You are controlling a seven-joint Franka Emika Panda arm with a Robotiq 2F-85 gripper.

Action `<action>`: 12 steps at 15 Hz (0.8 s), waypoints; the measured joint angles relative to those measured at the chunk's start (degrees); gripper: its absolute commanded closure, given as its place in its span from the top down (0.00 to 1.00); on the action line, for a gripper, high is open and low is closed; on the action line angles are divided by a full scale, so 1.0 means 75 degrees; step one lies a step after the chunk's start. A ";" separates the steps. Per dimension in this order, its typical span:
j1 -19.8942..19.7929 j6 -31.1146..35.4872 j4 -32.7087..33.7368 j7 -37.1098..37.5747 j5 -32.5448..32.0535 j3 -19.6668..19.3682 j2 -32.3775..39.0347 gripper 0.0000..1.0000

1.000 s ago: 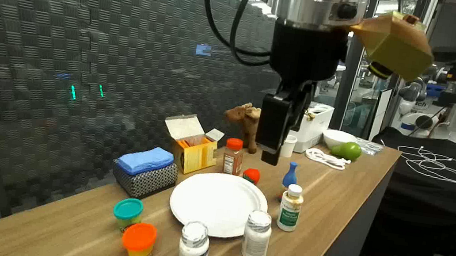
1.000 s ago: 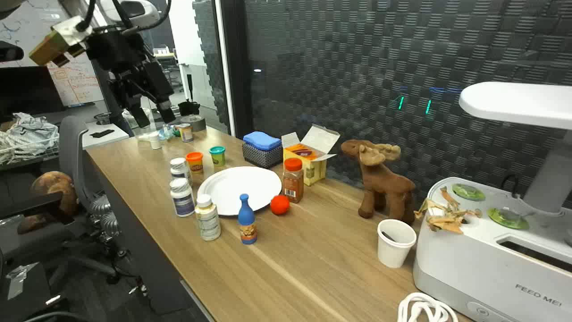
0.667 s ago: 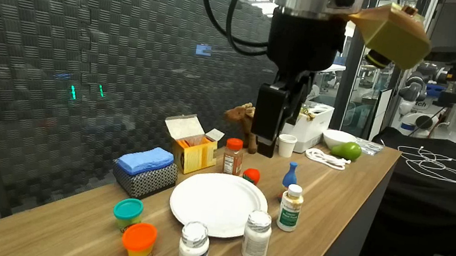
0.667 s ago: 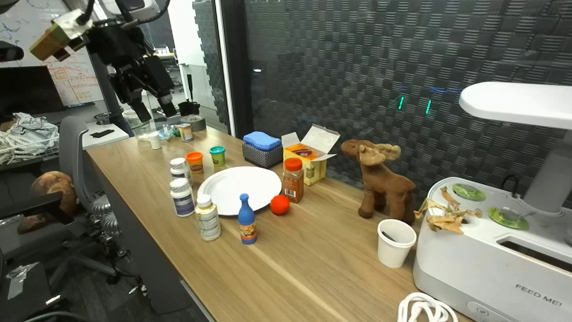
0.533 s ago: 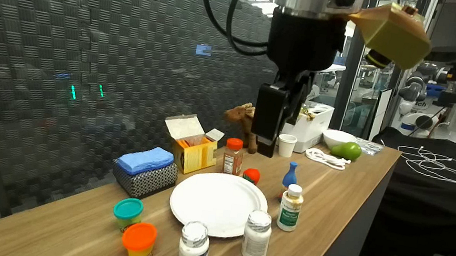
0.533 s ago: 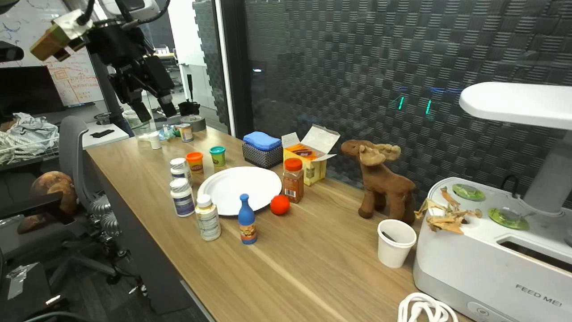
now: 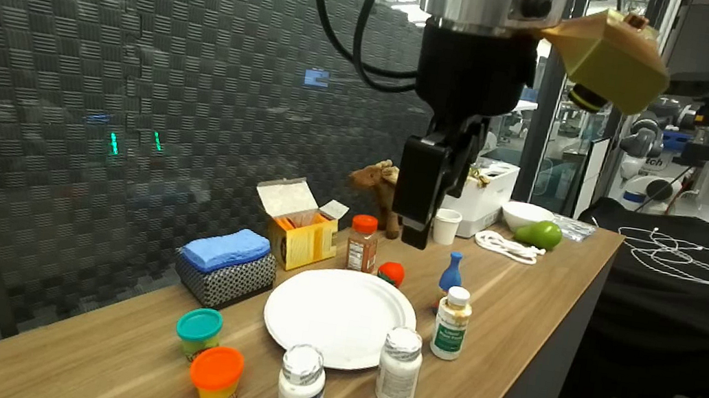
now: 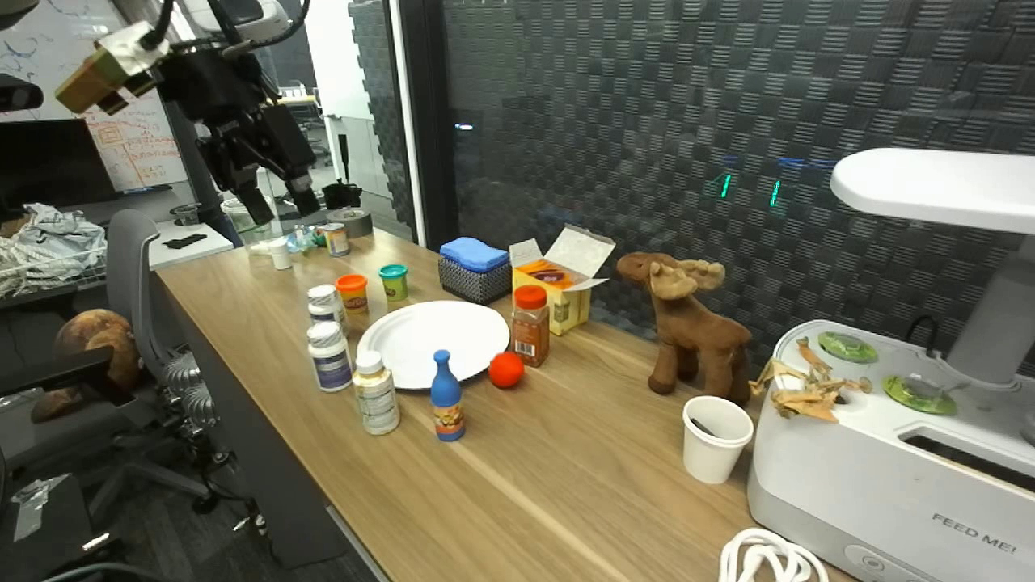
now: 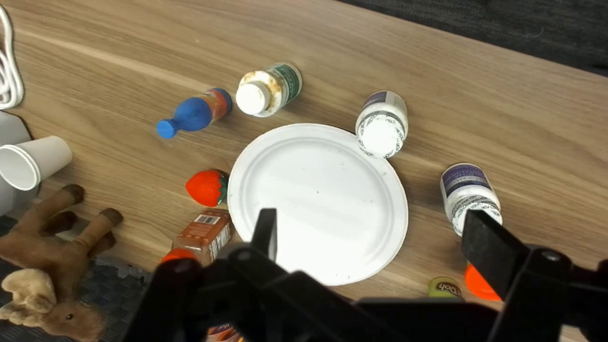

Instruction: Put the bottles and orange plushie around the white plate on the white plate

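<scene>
Hovering above the desk (image 8: 566, 485), your hand (image 8: 282, 204) has its jaws wide apart. In the wrist view you see the white plate (image 9: 318, 204) flat on the desk, partly between those jaws. Toward the long desk edge away from the dark wall (image 7: 204, 81), the green-labelled bottle (image 7: 450, 327) and a white bottle (image 9: 382, 124) stand upright near the plate's rim; a second white bottle (image 9: 469, 195) stands farther round, next to the orange-lidded tub (image 7: 215, 384), with the teal-lidded tub (image 7: 198, 333) near both. The orange plushie (image 9: 207, 188) lies just beside the rim, its green leaves facing the plate; you cannot tell whether they touch. Next to it, toward the wall-side edge, stands the brownish-orange bottle (image 8: 531, 331), with the yellow box (image 8: 568, 307) near it. Between the orange plushie and the green-labelled bottle, the blue bottle (image 8: 447, 396) stands upright. By that wall-side edge, well apart from the plate, you have the brown plush toy (image 8: 699, 331) standing on its feet.
</scene>
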 measured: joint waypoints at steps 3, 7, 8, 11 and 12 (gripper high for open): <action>0.0156 0.0000 0.0152 0.0108 -0.0272 0.0022 0.0323 1.00; 0.0464 0.0007 0.1189 0.0575 -0.1074 0.0083 0.1712 1.00; 0.0558 0.0034 0.1539 0.0832 -0.1361 0.0058 0.2178 1.00; 0.0951 0.0186 0.2665 0.1533 -0.1923 -0.0319 0.3596 1.00; 0.1097 0.0207 0.3082 0.1647 -0.1930 -0.0529 0.4042 1.00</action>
